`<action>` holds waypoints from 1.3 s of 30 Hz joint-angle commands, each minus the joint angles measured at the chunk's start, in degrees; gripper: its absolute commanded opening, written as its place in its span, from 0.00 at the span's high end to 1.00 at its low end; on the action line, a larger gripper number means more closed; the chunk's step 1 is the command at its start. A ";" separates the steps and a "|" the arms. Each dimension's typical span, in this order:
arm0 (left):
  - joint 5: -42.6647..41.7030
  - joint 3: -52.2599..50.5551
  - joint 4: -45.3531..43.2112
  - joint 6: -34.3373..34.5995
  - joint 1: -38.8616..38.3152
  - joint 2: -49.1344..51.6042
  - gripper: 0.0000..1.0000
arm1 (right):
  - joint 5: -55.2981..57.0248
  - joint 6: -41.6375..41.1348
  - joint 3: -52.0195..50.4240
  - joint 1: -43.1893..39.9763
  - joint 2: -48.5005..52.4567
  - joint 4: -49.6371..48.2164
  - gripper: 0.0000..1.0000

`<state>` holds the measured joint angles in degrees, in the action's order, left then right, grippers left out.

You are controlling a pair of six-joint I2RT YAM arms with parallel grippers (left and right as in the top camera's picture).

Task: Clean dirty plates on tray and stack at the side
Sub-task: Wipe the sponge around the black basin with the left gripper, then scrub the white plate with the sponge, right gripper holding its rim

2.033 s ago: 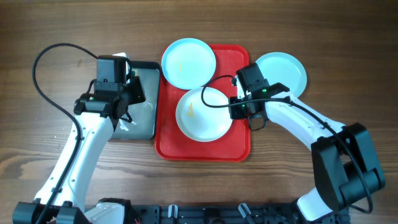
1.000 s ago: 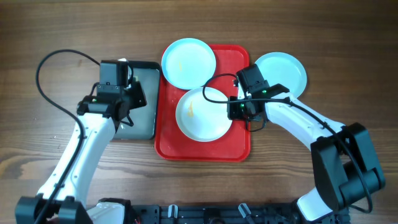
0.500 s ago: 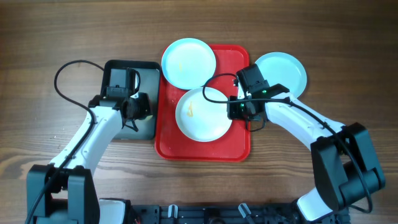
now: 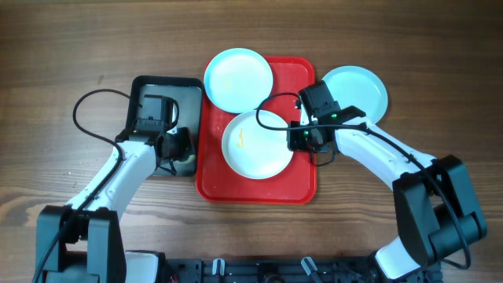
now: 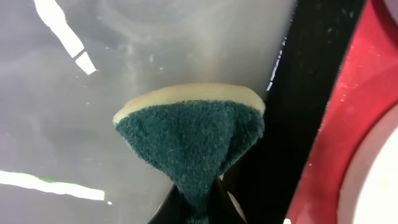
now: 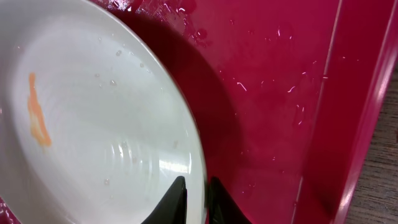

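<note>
The red tray (image 4: 299, 182) holds a white plate (image 4: 255, 145) with an orange smear (image 6: 37, 115). A pale-blue plate (image 4: 238, 79) overlaps the tray's far left corner. Another pale-blue plate (image 4: 357, 90) lies on the table right of the tray. My right gripper (image 6: 198, 199) is slightly open around the white plate's right rim (image 6: 196, 155), and the plate lies on the tray (image 6: 292, 93). My left gripper (image 5: 199, 208) is shut on a green and yellow sponge (image 5: 193, 137) over the dark tray (image 5: 298, 118), near its right edge.
The dark grey-black tray (image 4: 149, 90) lies left of the red tray, its floor wet and shiny (image 5: 93, 124). Cables loop above each arm. Bare wooden table (image 4: 78, 47) surrounds the trays.
My left arm has swung down and right over the dark tray, bringing the sponge close to the red tray's left edge. The right gripper and the plates have stayed put.
</note>
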<state>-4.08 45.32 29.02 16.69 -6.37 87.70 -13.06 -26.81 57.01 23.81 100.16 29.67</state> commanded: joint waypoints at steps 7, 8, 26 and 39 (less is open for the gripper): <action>-5.79 -0.55 -0.31 0.76 0.04 0.39 0.96 | -0.81 -0.35 -0.48 0.02 0.15 -0.28 0.86; -6.60 -0.52 -0.31 0.76 0.04 0.39 0.96 | -0.79 -0.35 -0.48 0.02 0.15 -0.26 0.86; 6.75 5.51 0.74 0.04 0.04 -3.58 0.96 | -0.81 -0.35 -0.48 0.02 0.15 -0.31 0.73; -3.13 18.12 7.91 -1.49 0.09 -4.72 0.96 | -5.11 -0.66 -0.52 0.11 0.15 0.00 0.91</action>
<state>-1.26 62.39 36.32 16.40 -6.33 83.55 -14.44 -27.16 57.01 23.81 100.16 29.65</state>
